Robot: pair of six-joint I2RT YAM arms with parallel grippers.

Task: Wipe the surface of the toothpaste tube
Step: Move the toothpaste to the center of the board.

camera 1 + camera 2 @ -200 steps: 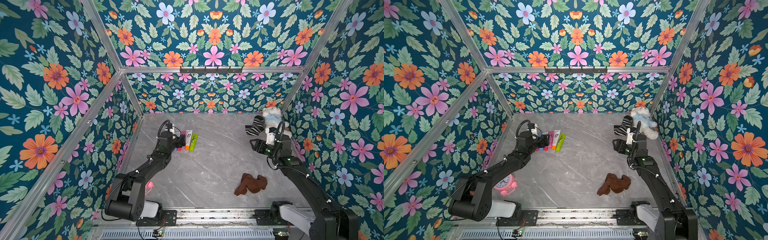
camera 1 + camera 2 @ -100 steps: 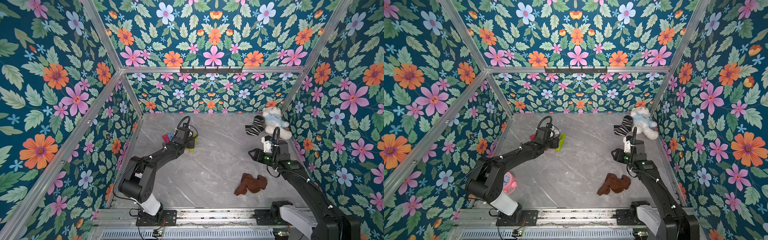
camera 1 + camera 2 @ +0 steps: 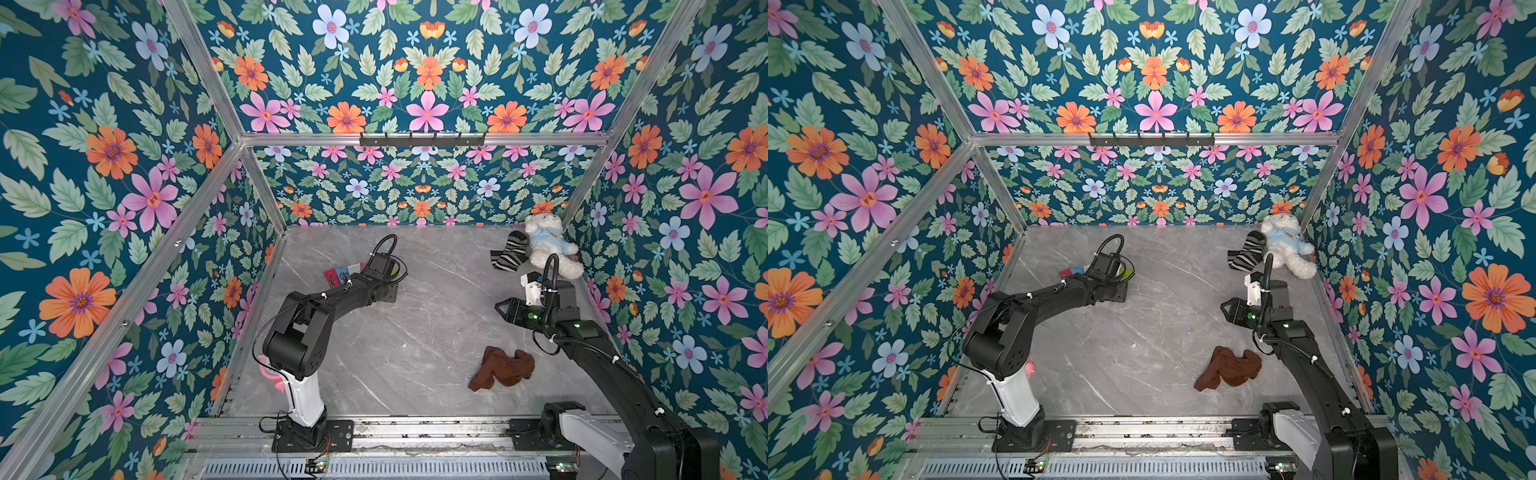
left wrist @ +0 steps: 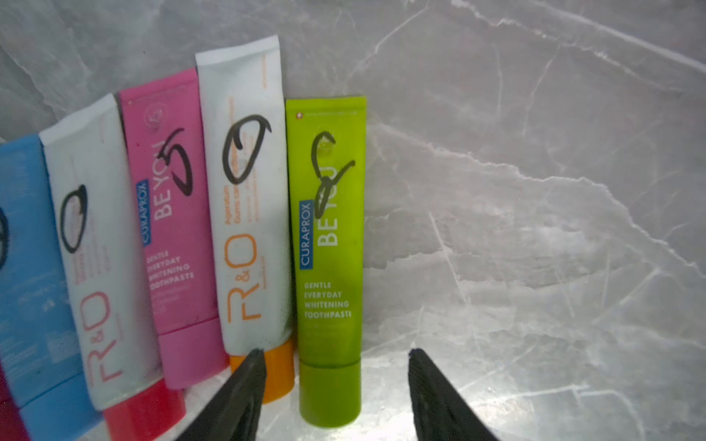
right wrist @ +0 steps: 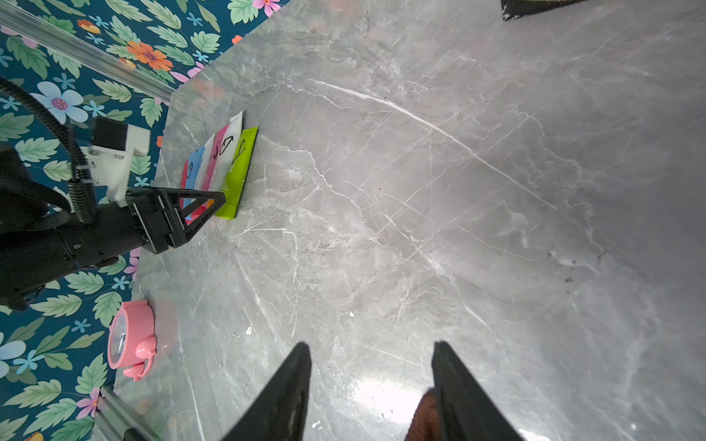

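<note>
Marble tabletop (image 4: pixel 535 191) bears a lime-green toothpaste tube (image 4: pixel 330 248) with black scribbles.

green tube (image 4: pixel 330 244) "CURAPROX BE YOU, GENTLE EVERYDAY WHITENING TOOTHPASTE", pink tube (image 4: pixel 175 229) the same; orange-capped white tube (image 4: pixel 248 214) "R&O"

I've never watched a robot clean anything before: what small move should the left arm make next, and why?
Probably lower the left gripper and close it on the green toothpaste tube. Its open jaws straddle that tube's cap end, and the tube lies outermost in the row, so one finger has free space beside it.
</note>
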